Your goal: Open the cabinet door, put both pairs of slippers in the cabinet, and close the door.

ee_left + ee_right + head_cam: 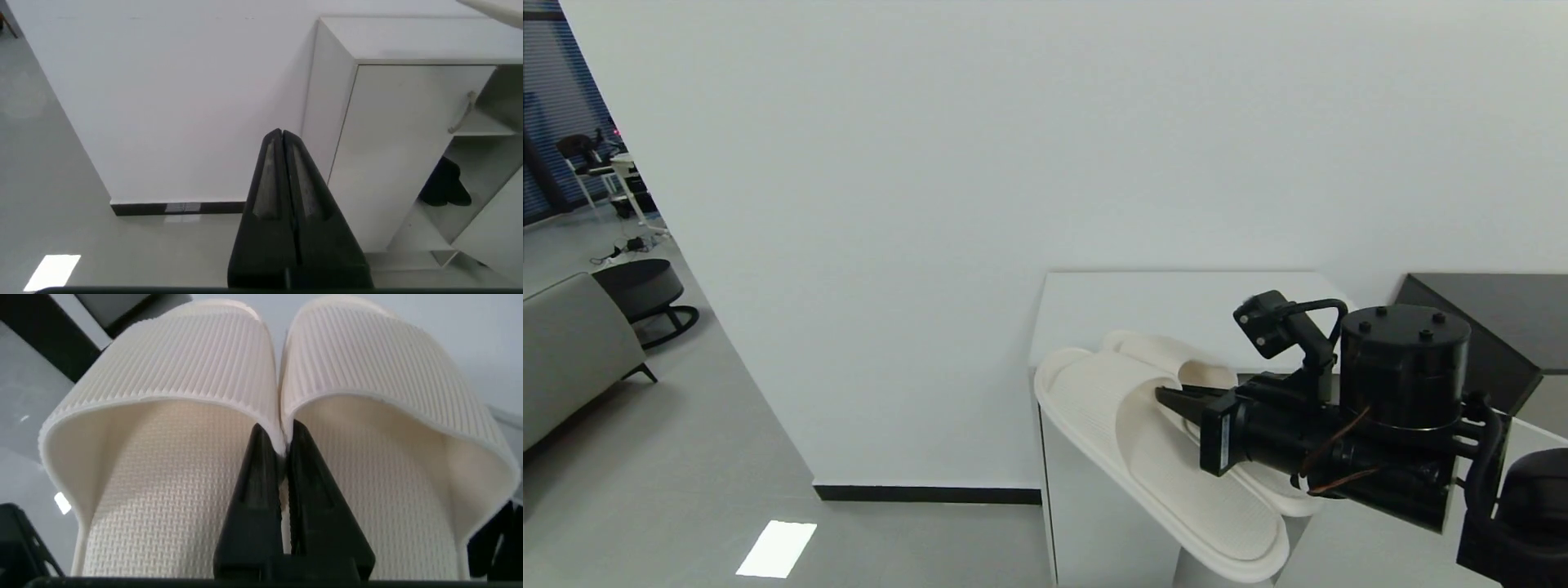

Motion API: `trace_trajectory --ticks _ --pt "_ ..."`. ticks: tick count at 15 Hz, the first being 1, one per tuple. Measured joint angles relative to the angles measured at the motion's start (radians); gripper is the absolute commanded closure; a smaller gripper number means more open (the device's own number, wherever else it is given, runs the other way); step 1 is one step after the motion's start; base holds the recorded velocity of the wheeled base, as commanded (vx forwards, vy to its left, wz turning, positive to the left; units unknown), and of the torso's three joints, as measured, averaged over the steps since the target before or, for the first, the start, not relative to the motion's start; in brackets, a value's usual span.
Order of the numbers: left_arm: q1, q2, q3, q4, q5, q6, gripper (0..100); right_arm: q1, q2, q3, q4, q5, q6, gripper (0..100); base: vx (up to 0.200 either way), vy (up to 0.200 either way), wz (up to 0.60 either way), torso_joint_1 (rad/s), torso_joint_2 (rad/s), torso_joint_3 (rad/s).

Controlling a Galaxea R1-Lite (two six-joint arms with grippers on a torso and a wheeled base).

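Cream ribbed foam slippers, a pair side by side, tilt over the front left corner of the white cabinet top; the right gripper pinches the inner edges of both straps together; whether the soles touch the top is hard to tell. They look light, soft and bendy, so the joined straps seem the surest hold; the left gripper, jaws pressed together on nothing, sits well apart from the open cabinet.
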Motion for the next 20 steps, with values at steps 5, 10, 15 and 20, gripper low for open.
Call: trace_trajectory --ticks 5,10,15,20 --pt "0.0 0.0 0.0 0.001 -0.002 0.001 100 0.002 0.01 0.023 0.0 0.004 -0.017 100 -0.08 0.0 0.0 0.0 0.0 0.002" --pt "0.001 0.0 0.0 0.001 -0.013 0.003 100 0.007 0.018 0.034 -0.001 0.023 -0.015 100 0.0 -0.08 0.0 0.003 0.0 0.0" --pt "0.001 0.0 0.0 0.001 -0.014 0.003 100 0.011 0.019 0.062 -0.044 0.088 -0.013 100 0.0 -0.2 0.0 0.004 0.0 0.003" --pt "0.0 0.0 0.0 0.001 -0.014 0.003 100 0.011 0.024 0.107 -0.101 0.099 -0.043 100 0.0 -0.2 0.0 0.003 0.0 0.0"
